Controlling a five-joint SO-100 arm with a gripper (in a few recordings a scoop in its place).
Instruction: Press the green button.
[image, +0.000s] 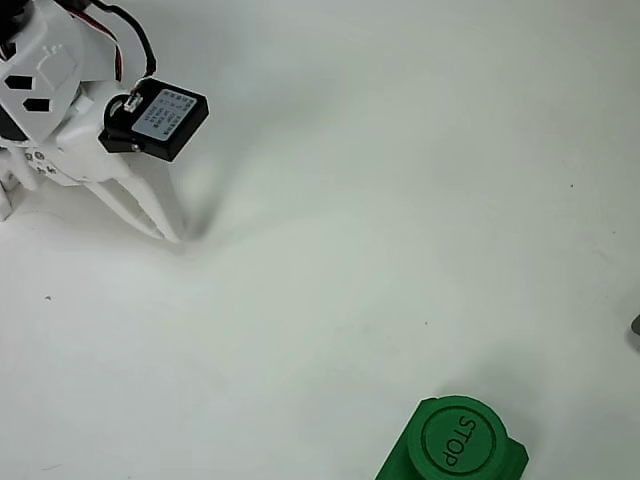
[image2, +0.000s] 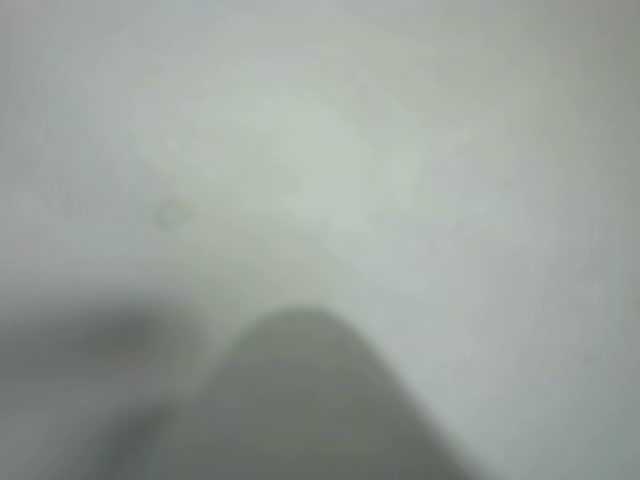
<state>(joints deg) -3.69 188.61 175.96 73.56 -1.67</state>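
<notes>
The green button sits at the bottom edge of the overhead view, a bit right of the middle. It is round and dark green w/ a raised ring around its rim. The word "STOP" is pressed into its flat top in raised letters, and the letters run slanted, not straight across. The round part sits on a blocky green base of the same color, w/ flat sides & corners that stick out past the circle. The bottom of the base is cut off by the pic edge. Nothing is touching the button. It rests on a plain white table. The robot arm is white and is up in the top left corner, well apart from the button. It has a black box-shaped motor w/ a label on it, and dark wires go up from there. The gripper points down & to the right, tips close to the table, and its two white fingers look pinched nearly together at the tips. In the wrist view all is blurry: pale table and a gray rounded fingertip at the bottom.
</notes>
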